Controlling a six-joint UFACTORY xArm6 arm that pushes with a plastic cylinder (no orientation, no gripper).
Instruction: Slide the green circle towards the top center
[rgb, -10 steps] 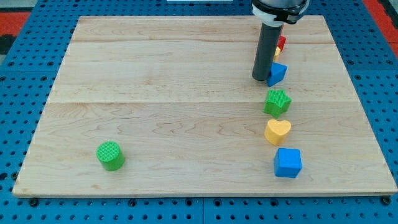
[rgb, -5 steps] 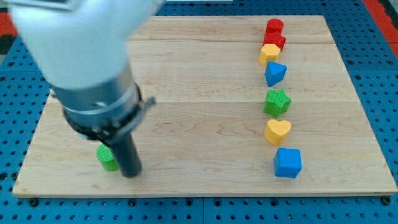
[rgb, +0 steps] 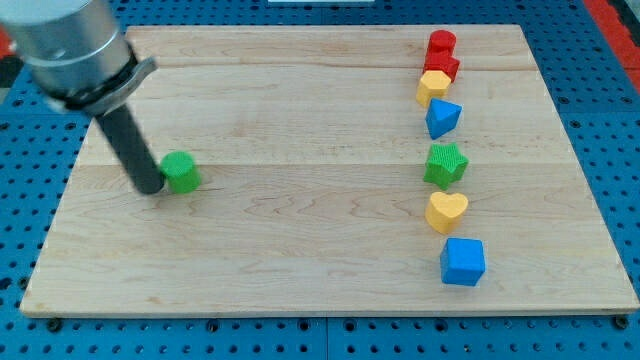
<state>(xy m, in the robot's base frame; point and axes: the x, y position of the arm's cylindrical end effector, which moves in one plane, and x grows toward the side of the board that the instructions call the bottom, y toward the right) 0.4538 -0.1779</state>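
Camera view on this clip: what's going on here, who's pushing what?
A single arm's dark rod is working the green circle on the wooden board. My tip sits right against the circle's left side, in the board's left half. The circle is about mid-height, not yet at the top center. Down the view's right runs a column of red, yellow, blue and green blocks, untouched by the rod.

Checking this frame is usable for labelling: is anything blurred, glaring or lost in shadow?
Camera view: lighting is even, with no strong glare on the board; the green circle is sharp, but my tip, at its left, is blurred by motion; the arm's upper body at the view's top left looks slightly soft.
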